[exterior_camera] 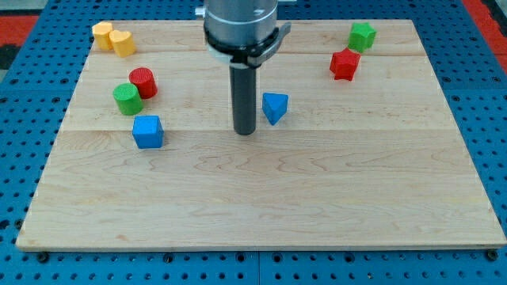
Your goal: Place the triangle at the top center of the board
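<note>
The blue triangle (pixel 275 107) sits near the board (pixel 261 214) centre, just at 2 o'clock from my tip (pixel 245 131), apart from it. No gripper here, only the bare rod. Its goal lies toward 12, so my tip likely needs to get under it, at 6.

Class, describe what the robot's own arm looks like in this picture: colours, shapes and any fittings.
A wide grey metal cylinder enters from the view's top, ringed by a darker clamp-like collar with pale edges. Below it hangs a straight, dark, smooth rod ending in my tip. No cables, markings or end effector jaws show.
</note>
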`<state>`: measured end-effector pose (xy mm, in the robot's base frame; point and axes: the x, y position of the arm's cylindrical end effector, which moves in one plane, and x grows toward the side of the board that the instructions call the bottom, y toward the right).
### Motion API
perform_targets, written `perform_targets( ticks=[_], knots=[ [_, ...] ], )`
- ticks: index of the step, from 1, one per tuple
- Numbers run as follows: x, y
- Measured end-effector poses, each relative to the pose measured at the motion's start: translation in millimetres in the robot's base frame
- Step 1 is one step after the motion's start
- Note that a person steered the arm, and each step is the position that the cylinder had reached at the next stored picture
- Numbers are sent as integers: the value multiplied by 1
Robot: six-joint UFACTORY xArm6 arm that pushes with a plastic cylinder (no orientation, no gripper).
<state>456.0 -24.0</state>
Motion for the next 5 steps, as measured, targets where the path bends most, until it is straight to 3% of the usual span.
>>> perform_targets(
  ticks=[2,4,5],
  knots=[
    [91,22],
    [97,78],
    [98,79]
  ],
)
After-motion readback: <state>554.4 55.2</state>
